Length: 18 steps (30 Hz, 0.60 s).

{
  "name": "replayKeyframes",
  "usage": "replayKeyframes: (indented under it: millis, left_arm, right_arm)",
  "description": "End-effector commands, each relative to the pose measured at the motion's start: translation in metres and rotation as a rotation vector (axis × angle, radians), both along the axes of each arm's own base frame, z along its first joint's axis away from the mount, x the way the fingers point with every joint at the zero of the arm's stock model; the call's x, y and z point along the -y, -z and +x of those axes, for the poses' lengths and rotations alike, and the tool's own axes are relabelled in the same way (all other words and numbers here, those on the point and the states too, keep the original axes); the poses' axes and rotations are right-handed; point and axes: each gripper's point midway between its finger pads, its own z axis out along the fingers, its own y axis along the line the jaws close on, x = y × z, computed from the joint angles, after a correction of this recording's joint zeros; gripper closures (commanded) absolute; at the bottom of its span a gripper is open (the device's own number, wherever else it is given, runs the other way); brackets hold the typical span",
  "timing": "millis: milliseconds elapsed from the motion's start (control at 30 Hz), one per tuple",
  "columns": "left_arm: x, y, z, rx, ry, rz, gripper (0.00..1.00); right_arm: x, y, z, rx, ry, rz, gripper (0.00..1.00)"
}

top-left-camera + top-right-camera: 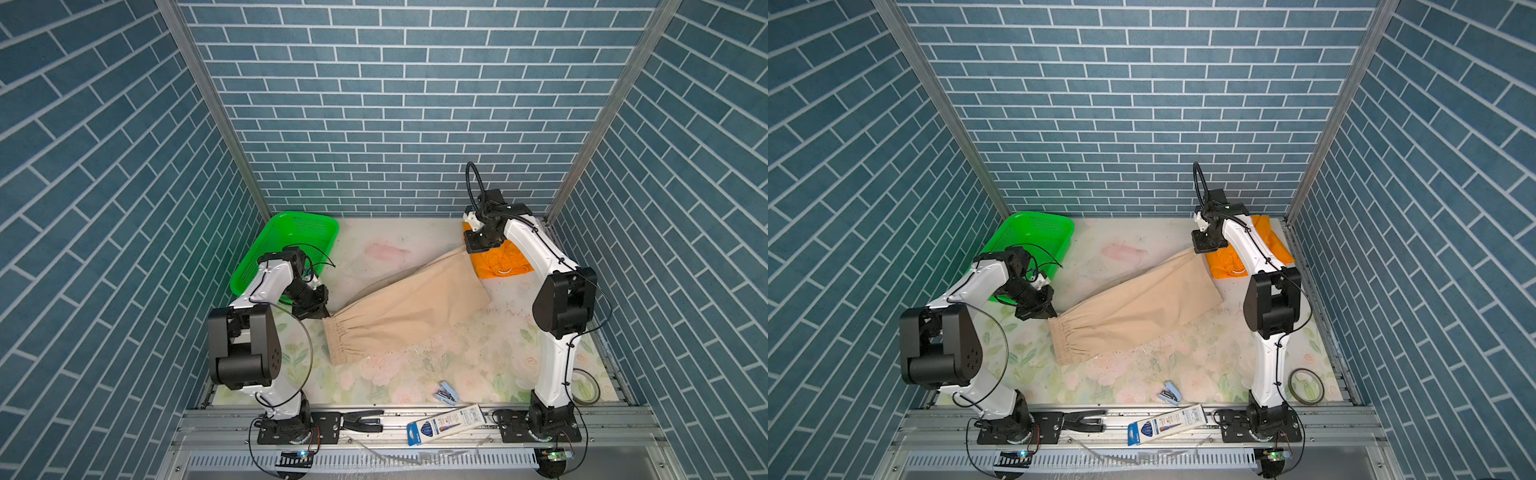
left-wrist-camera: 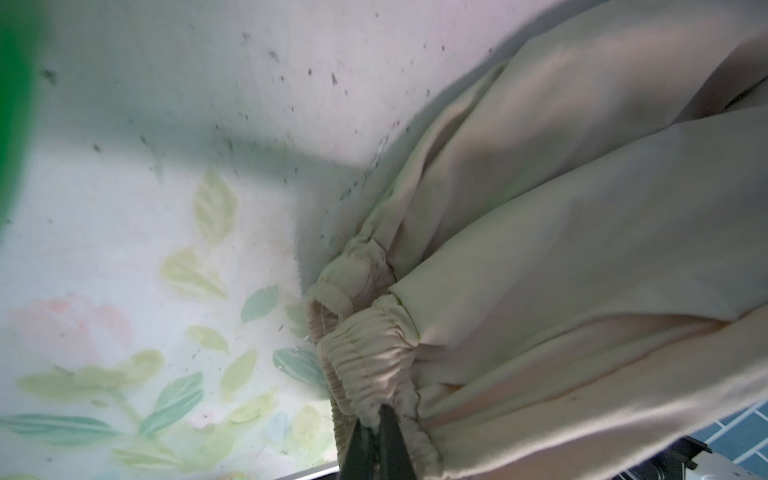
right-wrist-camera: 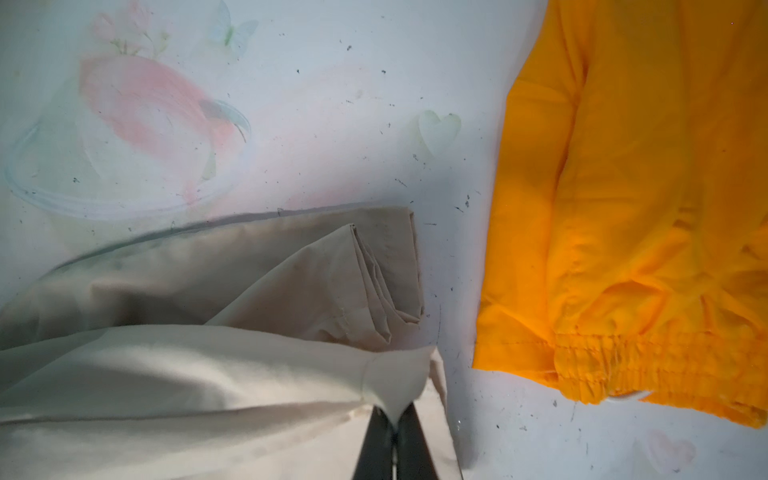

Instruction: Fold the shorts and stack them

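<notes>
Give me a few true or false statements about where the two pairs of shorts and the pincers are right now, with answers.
The left pincer is shut on the waistband of the beige shorts. True.
The right pincer is open and empty. False: it is shut on the beige shorts' hem end.
The orange shorts lie on the table. True.
The beige shorts sit stacked on the orange shorts. False: they lie beside them.
</notes>
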Motion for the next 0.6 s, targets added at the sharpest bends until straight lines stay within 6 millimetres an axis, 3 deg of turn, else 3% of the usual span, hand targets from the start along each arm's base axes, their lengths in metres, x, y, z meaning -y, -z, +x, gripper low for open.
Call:
replayKeyframes:
  millis: [0, 167, 200, 367, 467, 567]
  left_arm:
    - [-0.013, 0.005, 0.013, 0.016, 0.017, 0.054, 0.98]
    - [-0.012, 0.012, 0.021, 0.026, -0.004, 0.045, 0.98]
    - [-0.012, 0.014, 0.021, 0.024, -0.006, 0.048, 0.97]
    - [-0.021, 0.022, 0.018, 0.015, 0.005, 0.101, 0.79]
    - [-0.023, 0.019, 0.022, 0.043, 0.004, 0.117, 0.7]
    - [-0.025, 0.007, 0.03, 0.093, -0.015, 0.13, 0.4]
  right_arm:
    - [-0.002, -0.003, 0.023, 0.064, -0.037, 0.022, 1.0]
    - [-0.01, 0.004, 0.036, 0.076, -0.048, 0.052, 1.0]
    - [-0.011, 0.018, 0.04, 0.054, -0.048, 0.051, 1.0]
    - [-0.021, 0.031, 0.051, 0.051, -0.053, 0.089, 1.0]
    - [-0.03, 0.033, 0.055, 0.047, -0.059, 0.137, 0.81]
    - [-0.039, 0.026, 0.057, 0.058, -0.066, 0.19, 0.65]
